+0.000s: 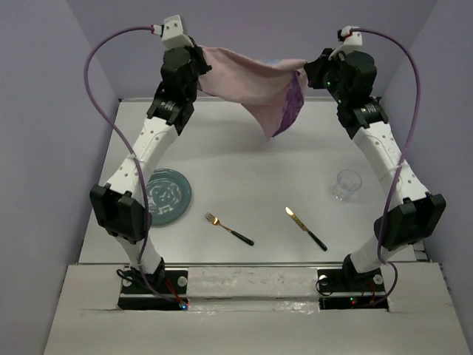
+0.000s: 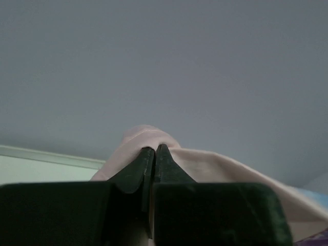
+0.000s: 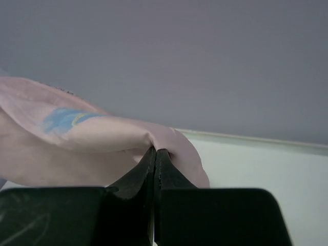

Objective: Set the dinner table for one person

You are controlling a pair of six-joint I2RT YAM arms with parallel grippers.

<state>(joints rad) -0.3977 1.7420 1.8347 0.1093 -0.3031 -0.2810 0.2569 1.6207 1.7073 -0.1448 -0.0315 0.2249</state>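
Observation:
A pink cloth (image 1: 255,85) with blue scribbles hangs stretched between my two grippers, high above the far part of the white dinner table (image 1: 251,159). Its middle sags in a point towards the table. My left gripper (image 1: 201,65) is shut on the cloth's left corner (image 2: 148,138). My right gripper (image 1: 304,71) is shut on its right corner (image 3: 169,141). On the table lie a teal plate (image 1: 167,194) at the left, a fork (image 1: 228,228) and a knife (image 1: 306,228) in the near middle, and a clear glass (image 1: 346,184) at the right.
Lilac walls close in the table at the back and both sides. A raised white rim (image 3: 256,138) runs along the table's far edge. The arm bases stand at the near edge.

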